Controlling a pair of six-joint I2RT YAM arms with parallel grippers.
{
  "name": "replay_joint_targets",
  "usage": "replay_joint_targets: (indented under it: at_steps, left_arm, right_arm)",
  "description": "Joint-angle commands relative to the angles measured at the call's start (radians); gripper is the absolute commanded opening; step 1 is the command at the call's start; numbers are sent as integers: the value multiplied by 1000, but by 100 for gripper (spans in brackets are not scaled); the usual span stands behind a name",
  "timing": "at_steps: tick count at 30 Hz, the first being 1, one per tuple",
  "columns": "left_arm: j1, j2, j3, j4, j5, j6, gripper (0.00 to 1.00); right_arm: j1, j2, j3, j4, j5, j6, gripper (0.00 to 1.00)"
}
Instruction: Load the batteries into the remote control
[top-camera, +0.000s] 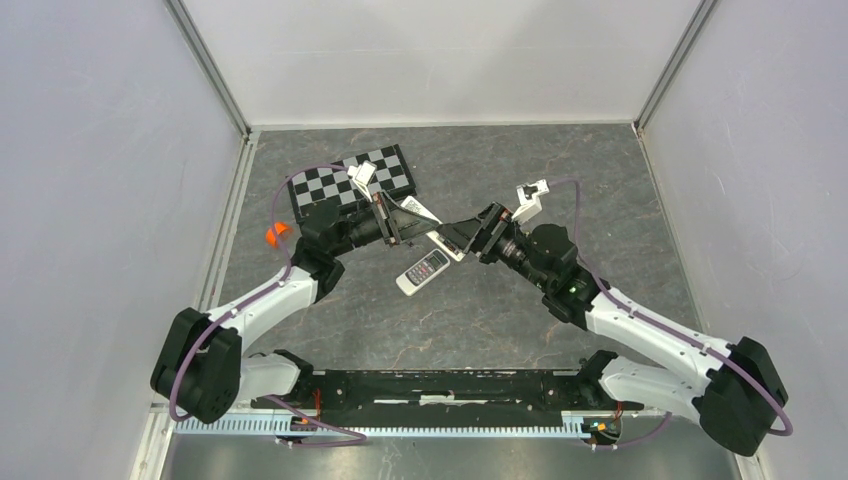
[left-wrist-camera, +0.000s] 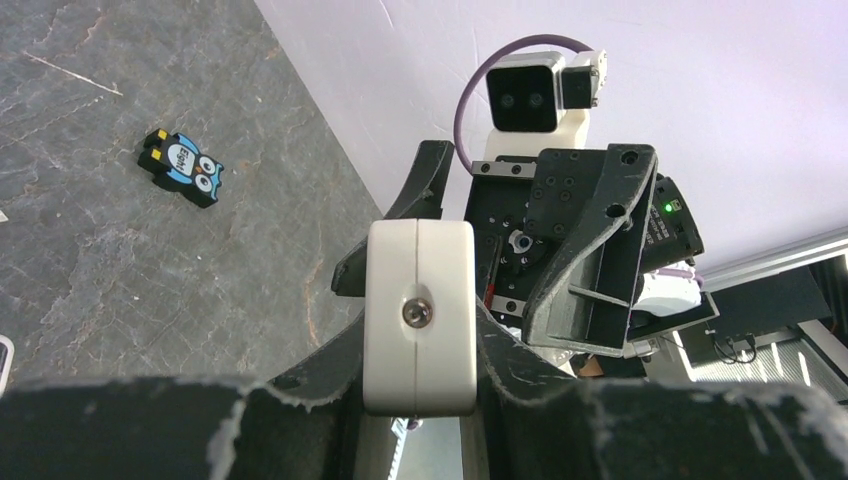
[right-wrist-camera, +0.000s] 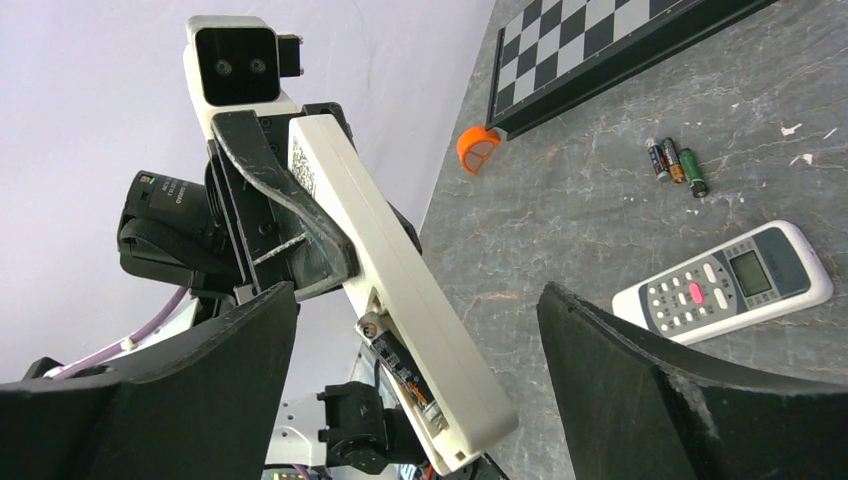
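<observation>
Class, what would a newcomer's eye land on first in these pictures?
Mid-table, the left claw holds the long white remote control aloft, battery recess exposed, before the open right claw. On the table lie three batteries near a grey-white remote.

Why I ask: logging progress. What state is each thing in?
remote control: held off the table, battery recess uncovered.
batteries: three loose on the table, one in the remote control's recess.
left gripper: shut on the remote control.
right gripper: open.
grey remote: face up on the table.
</observation>
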Motion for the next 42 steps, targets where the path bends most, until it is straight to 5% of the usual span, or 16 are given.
replay_joint_targets:
  at_steps: [1, 9, 18, 27, 34, 37, 40, 42]
  left_arm:
    - [2, -12, 10, 78, -10, 43, 2]
    - [2, -13, 18, 74, -8, 41, 2]
    - [2, -15, 55, 21, -2, 0, 2]
    - [5, -15, 108, -70, 9, -70, 2]
    - [19, 5, 93, 31, 74, -306, 2]
    - [21, -10, 95, 18, 94, -316, 2]
    - [32, -51, 100, -127, 84, -188, 2]
    - [42, -83, 99, -267, 42, -71, 2]
  right_arm:
    - [1, 33, 74, -7, -24, 16, 91]
    - [0, 57, 65, 10, -50, 13, 64]
    - [0, 40, 11, 37, -62, -17, 46]
    - [0, 9, -29, 39, -30, -101, 38]
    - [0, -12, -54, 34, -13, -264, 29]
    - [0, -26, -53, 26, -24, -305, 49]
    - [-1, -48, -25, 33, -50, -329, 79]
    - [-1, -63, 7, 17, -75, -368, 88]
